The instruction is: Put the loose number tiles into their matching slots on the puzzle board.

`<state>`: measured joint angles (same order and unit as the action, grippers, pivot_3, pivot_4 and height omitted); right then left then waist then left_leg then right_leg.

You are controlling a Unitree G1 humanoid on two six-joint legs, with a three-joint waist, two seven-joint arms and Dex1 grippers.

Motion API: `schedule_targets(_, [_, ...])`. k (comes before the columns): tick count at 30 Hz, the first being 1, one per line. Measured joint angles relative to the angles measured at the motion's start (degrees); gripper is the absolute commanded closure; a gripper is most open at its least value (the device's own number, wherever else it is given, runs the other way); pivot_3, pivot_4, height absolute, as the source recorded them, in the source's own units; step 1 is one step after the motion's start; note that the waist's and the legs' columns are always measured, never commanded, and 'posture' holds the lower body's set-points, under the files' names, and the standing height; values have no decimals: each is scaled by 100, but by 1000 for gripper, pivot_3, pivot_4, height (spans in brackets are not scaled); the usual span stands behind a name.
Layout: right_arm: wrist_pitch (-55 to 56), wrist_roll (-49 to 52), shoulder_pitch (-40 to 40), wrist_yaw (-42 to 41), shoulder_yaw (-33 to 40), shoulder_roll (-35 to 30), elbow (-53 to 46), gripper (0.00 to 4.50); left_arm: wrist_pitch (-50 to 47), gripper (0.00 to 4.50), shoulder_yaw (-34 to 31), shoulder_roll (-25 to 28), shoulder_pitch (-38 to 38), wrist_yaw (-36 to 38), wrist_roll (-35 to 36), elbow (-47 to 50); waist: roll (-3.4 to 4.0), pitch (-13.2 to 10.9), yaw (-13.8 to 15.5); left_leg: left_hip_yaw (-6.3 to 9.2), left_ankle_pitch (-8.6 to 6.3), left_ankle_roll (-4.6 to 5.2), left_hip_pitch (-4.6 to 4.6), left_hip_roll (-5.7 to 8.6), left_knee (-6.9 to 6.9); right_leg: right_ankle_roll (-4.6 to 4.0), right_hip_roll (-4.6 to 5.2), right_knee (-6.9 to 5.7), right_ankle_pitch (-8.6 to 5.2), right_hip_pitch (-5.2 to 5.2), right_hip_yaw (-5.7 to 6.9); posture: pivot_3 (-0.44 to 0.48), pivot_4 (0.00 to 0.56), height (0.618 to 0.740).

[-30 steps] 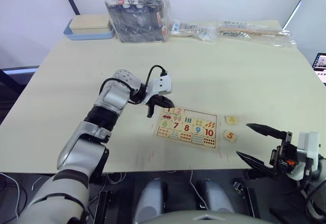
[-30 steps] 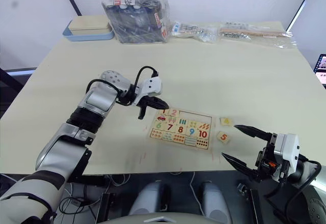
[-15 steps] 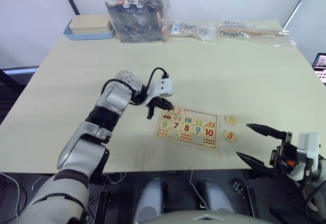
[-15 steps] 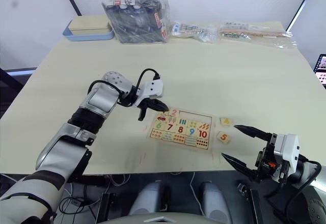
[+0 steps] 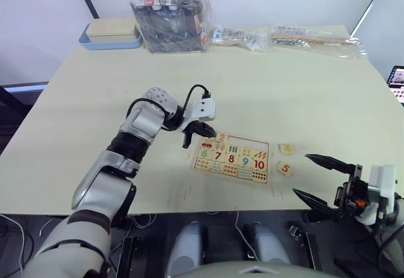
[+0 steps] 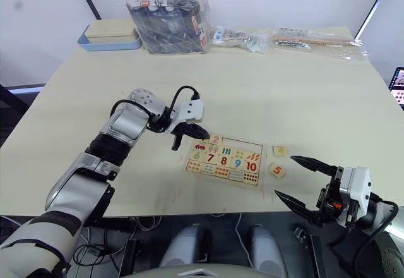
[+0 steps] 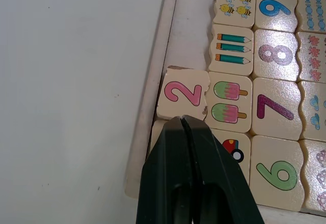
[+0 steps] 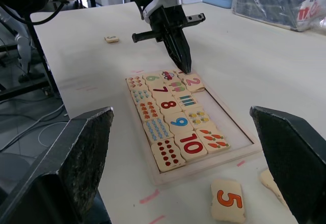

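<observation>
The puzzle board [image 5: 249,140] lies near the table's front edge, with tiles 6 to 10 and picture squares in it. My left gripper [image 5: 206,136] is shut, its tips [image 7: 182,119] over the board's top-left corner, touching the edge of tile 2 [image 7: 183,92]. That tile sits slightly askew in the top row. Another tile [image 7: 158,132] is partly hidden under the fingers. The slots [image 7: 191,30] beyond tile 2 are bare. Loose tile 5 [image 5: 285,168] and another tile [image 5: 286,148] lie right of the board. My right gripper [image 5: 301,174] hangs open off the front right edge.
A blue tray with a wooden lid [image 5: 112,35], a plastic-wrapped box [image 5: 170,18] and clear bags [image 5: 284,36] line the far edge. A small tile [image 8: 111,39] lies on the table beyond my left arm.
My left gripper has edged slightly toward the board's top-left corner, staying shut. The right arm has not moved.
</observation>
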<state>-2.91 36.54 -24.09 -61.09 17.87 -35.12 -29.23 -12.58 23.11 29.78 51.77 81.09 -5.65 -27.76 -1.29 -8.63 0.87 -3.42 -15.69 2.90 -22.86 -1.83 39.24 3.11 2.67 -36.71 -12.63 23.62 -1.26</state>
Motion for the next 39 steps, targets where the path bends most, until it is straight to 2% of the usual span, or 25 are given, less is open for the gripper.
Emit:
schedule_targets(34, [62, 1, -63, 23, 0, 1, -1, 0, -89, 4451, -8, -63, -1, 1, -87, 2, 0, 0, 0, 0, 0, 0, 0, 0, 0, 0, 0, 0, 0, 0, 0, 0, 150, 740])
schedule_targets(39, [61, 19, -109, 18, 9, -5, -65, 0, -772, 4451, -588, 137, -262, 4, 556, 595, 0, 0, -14, 1, 0, 0, 0, -6, -1, 0, -1, -1, 0, 1, 2, 0, 150, 740])
